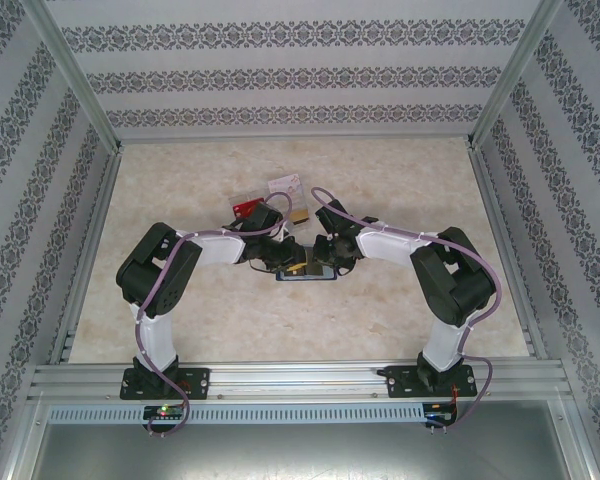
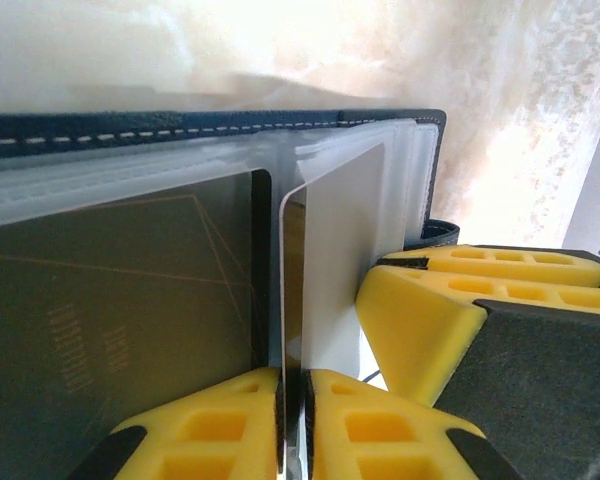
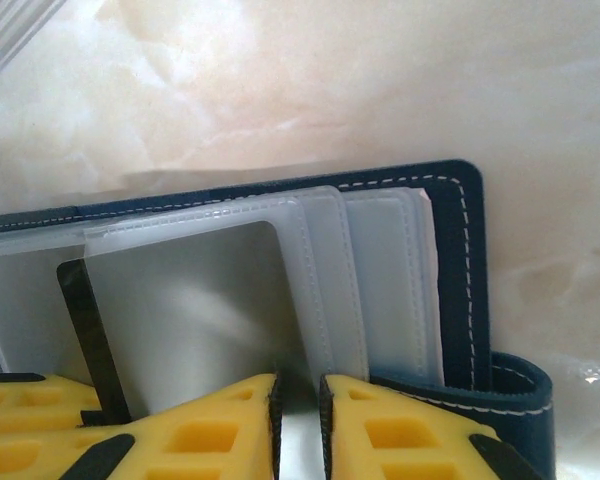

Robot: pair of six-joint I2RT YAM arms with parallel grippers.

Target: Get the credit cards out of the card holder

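Card holder point(image 1: 305, 273): lying open on the desk point(image 1: 280, 340), squeezed in between both sets of fingers.
Left fingers point(image 2: 220, 425): nearly closed, and they've got the black card point(image 3: 95, 340) pinched edge-on at the pages.
Right fingers point(image 3: 210, 430): just a sliver of gap, clamped on a clear sleeve point(image 3: 190, 300) right beside that card.

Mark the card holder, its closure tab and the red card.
card holder point(image 3: 456, 290): right wrist view, on the navy stitched cover at its right edge.
closure tab point(image 3: 525, 395): right wrist view, on the curved strap.
red card point(image 1: 246, 209): top external view, on its exposed face.
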